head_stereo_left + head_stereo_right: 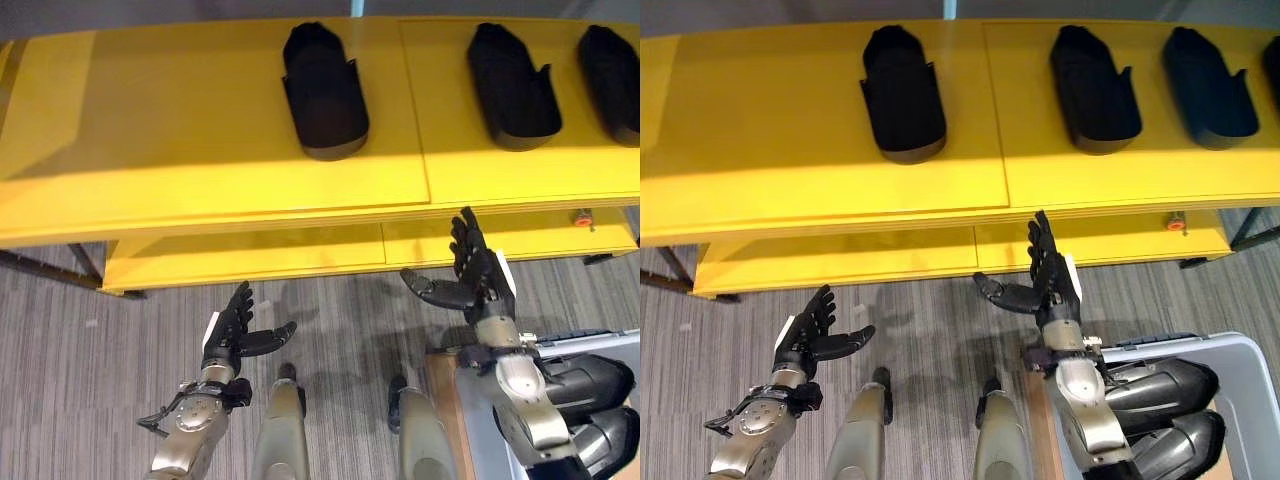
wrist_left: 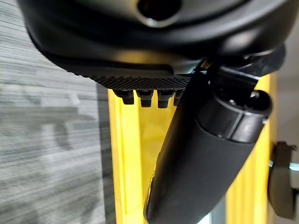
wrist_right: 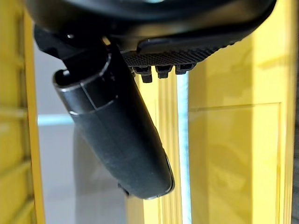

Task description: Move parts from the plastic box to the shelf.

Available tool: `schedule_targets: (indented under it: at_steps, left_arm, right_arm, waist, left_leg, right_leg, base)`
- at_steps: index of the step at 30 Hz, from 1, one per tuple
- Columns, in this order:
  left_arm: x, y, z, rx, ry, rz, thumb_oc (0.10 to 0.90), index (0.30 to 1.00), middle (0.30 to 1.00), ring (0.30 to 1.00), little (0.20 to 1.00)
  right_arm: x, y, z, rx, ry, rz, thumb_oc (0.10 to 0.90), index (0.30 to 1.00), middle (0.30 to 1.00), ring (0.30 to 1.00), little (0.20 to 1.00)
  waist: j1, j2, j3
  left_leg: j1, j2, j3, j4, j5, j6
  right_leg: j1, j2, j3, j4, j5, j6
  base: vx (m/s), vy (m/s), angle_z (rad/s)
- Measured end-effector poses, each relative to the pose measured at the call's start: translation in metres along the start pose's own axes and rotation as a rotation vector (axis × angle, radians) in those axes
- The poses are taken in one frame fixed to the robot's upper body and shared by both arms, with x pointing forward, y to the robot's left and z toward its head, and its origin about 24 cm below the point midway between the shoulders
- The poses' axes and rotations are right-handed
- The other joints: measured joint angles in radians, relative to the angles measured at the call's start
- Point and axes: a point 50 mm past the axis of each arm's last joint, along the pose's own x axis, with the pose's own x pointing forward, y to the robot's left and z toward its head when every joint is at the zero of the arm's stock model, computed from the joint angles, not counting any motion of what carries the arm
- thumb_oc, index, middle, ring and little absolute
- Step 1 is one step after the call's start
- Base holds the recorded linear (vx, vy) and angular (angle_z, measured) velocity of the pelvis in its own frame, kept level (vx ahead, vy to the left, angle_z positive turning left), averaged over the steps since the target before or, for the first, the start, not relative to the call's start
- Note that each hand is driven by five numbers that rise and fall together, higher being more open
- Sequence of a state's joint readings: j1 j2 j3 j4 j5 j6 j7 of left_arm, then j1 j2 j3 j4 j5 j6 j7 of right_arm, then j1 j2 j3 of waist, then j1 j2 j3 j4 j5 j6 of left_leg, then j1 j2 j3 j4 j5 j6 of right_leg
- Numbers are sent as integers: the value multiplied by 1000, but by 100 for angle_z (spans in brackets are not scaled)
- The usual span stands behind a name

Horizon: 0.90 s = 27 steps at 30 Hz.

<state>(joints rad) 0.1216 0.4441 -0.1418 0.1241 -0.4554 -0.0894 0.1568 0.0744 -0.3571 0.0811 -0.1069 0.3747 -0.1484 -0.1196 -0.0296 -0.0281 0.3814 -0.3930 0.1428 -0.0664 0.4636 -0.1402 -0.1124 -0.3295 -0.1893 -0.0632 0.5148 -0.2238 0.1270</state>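
Nearest the camera, at the lower right, the grey plastic box (image 1: 1250, 350) sits on the floor holding two glossy black moulded parts (image 1: 1160, 385), just beside the right arm and below the right robot hand (image 1: 1050, 280). That robot hand is raised in front of the yellow shelf (image 1: 790, 130), its fingers straight and spread, thumb out to the side, holding nothing. The left robot hand (image 1: 810, 335) hangs lower over the grey striped carpet floor (image 1: 90, 380), also spread and empty, with its thumb pointing toward the right robot hand. Beyond both, on top of the shelf, lie matte black shoe-shaped parts (image 1: 902, 95), one ahead of the left robot hand and more beyond the right.
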Motion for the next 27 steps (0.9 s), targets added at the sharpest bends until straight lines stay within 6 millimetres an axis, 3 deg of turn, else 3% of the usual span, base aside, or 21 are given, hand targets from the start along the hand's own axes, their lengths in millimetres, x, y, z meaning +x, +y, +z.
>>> schedule_targets:
  at_steps: [6, 8, 12, 14, 17, 18, 19, 20, 21, 22, 23, 25, 27]
  left_arm:
    - [-10, 7, -9, -44, 20, 34, 900, 1000, 1000, 1000, 1000]
    - [-18, 9, -18, -48, 54, 30, 900, 1000, 1000, 1000, 1000]
    - [-30, 6, -31, -85, 99, 44, 900, 1000, 1000, 1000, 1000]
    - [-33, 4, -36, -102, 113, 49, 900, 1000, 1000, 1000, 1000]
    - [-34, -1, -38, -121, 118, 40, 900, 1000, 1000, 1000, 1000]
    - [-33, -3, -37, -127, 114, 38, 900, 1000, 1000, 1000, 1000]
    - [-30, -7, -36, -143, 105, 34, 900, 1000, 1000, 1000, 1000]
    - [-30, -10, -37, -157, 107, 33, 900, 1000, 1000, 1000, 1000]
    - [-32, -12, -40, -168, 116, 36, 900, 1000, 1000, 1000, 1000]
    - [-34, -12, -42, -172, 116, 38, 900, 1000, 1000, 1000, 1000]
    - [-36, -13, -43, -182, 118, 44, 900, 1000, 1000, 1000, 1000]
    - [-33, -9, -41, -180, 107, 62, 900, 1000, 1000, 1000, 1000]
    - [-33, -7, -41, -167, 110, 58, 900, 1000, 1000, 1000, 1000]
  right_arm:
    - [-29, -14, -26, 79, 120, -18, 900, 1000, 1000, 1000, 1000]
    - [-40, -17, -35, 82, 167, -28, 900, 1000, 1000, 1000, 1000]
    - [-57, -26, -47, 75, 234, -58, 900, 1000, 1000, 1000, 1000]
    - [-60, -28, -49, 71, 244, -65, 900, 1000, 1000, 1000, 1000]
    - [-63, -29, -51, 67, 260, -71, 900, 1000, 1000, 1000, 1000]
    - [-62, -30, -51, 61, 258, -70, 900, 1000, 1000, 1000, 1000]
    - [-62, -34, -49, 47, 256, -73, 900, 1000, 1000, 1000, 1000]
    - [-61, -37, -48, 36, 253, -73, 900, 1000, 1000, 1000, 1000]
    - [-58, -38, -45, 25, 244, -67, 900, 1000, 1000, 1000, 1000]
    - [-55, -40, -42, 15, 226, -64, 900, 1000, 1000, 1000, 1000]
    - [-48, -42, -37, 5, 202, -58, 900, 1000, 1000, 1000, 1000]
    - [-44, -36, -42, 32, 210, -56, 900, 1000, 1000, 1000, 1000]
    - [-48, -32, -47, 58, 224, -52, 900, 1000, 1000, 1000, 1000]
  waist:
    - [-39, -5, -69]
    - [-48, 4, -116]
    - [-61, 27, -157]
    - [-68, 36, -163]
    - [-67, 37, -164]
    - [-63, 35, -165]
    - [-55, 30, -165]
    - [-49, 20, -169]
    - [-38, 2, -179]
    - [-19, 19, -197]
    - [-21, 40, -208]
    - [-21, 13, -215]
    - [-17, -29, -231]
  left_leg:
    - [151, 50, 39, -215, 83, -25]
    - [198, 74, 52, -303, 118, -33]
    - [269, 112, 93, -411, 167, -32]
    - [278, 123, 96, -416, 183, -17]
    - [278, 126, 88, -415, 220, 37]
    - [276, 116, 86, -412, 233, 55]
    - [260, 91, 40, -384, 235, 61]
    - [256, 45, -26, -379, 198, 53]
    - [257, -39, -113, -385, 139, 57]
    - [264, -116, -156, -403, 140, 68]
    - [262, -168, -195, -401, 120, 86]
    - [285, -195, -249, -396, 102, 102]
    - [290, -206, -196, -396, 108, 114]
  right_leg:
    - [97, 42, 3, -142, 55, -21]
    - [116, 68, 6, -189, 71, -33]
    - [135, 120, 27, -233, 90, -52]
    - [138, 139, 33, -244, 95, -58]
    - [137, 148, 40, -251, 100, -70]
    - [134, 153, 49, -255, 100, -72]
    - [141, 140, 72, -275, 117, -85]
    - [146, 128, 103, -295, 135, -85]
    - [145, 100, 135, -341, 160, -82]
    - [146, 89, 167, -382, 206, -69]
    - [145, 113, 188, -406, 224, -58]
    - [143, 111, 246, -410, 231, -37]
    - [150, 95, 276, -444, 248, -27]
  base:
    - [8, -62, -18]
    - [-36, -71, -19]
    - [-35, -113, -25]
    - [-14, -88, -20]
    - [-21, -34, -9]
    - [23, -10, -16]
    - [31, 6, -22]
    - [21, 19, -42]
    - [31, 53, -84]
    - [61, 91, -96]
    - [93, 168, -101]
    - [92, 183, -80]
    - [67, 209, -61]
